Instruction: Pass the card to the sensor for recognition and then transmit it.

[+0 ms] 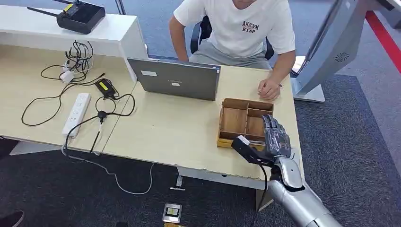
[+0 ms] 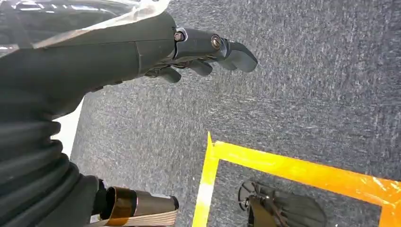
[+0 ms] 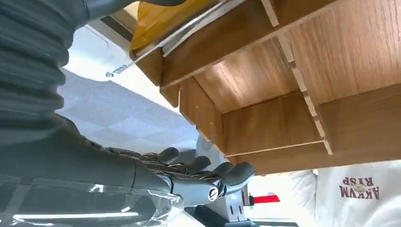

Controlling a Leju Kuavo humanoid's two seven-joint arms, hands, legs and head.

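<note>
Wooden and box-shaped, a small tray (image 1: 246,120) split by thin partitions into compartments sits near the right edge of a pale, matte desk (image 1: 170,127). The robot's right hand (image 1: 275,137) hovers over the tray's near right corner, its dark, jointed fingers (image 1: 272,125) extended side by side above the compartments and holding nothing. From the right wrist camera those fingers (image 3: 198,165) look loosely straight and slightly fanned, just beside the tray's smooth grained wall (image 3: 283,127). A thin, flat, pale card (image 3: 189,30) lies in the tray's end compartment, leaning against the wooden divider; whether the thumb touches it cannot be told.

The left hand (image 2: 203,52) hangs over coarse grey carpet (image 2: 307,94) crossed by glossy yellow tape (image 2: 302,172), its dark fingers gently curled and apart, holding nothing.

Behind the tray a grey laptop (image 1: 176,78) stands open with its lid toward the robot. A person in a white T-shirt (image 1: 243,28) sits across the desk, one hand (image 1: 268,88) resting on the tabletop just beyond the tray. To the left lie a white power strip (image 1: 76,113) and loops of black cable (image 1: 101,116). A slanted grey kiosk (image 1: 326,47) stands to the right of the desk.
</note>
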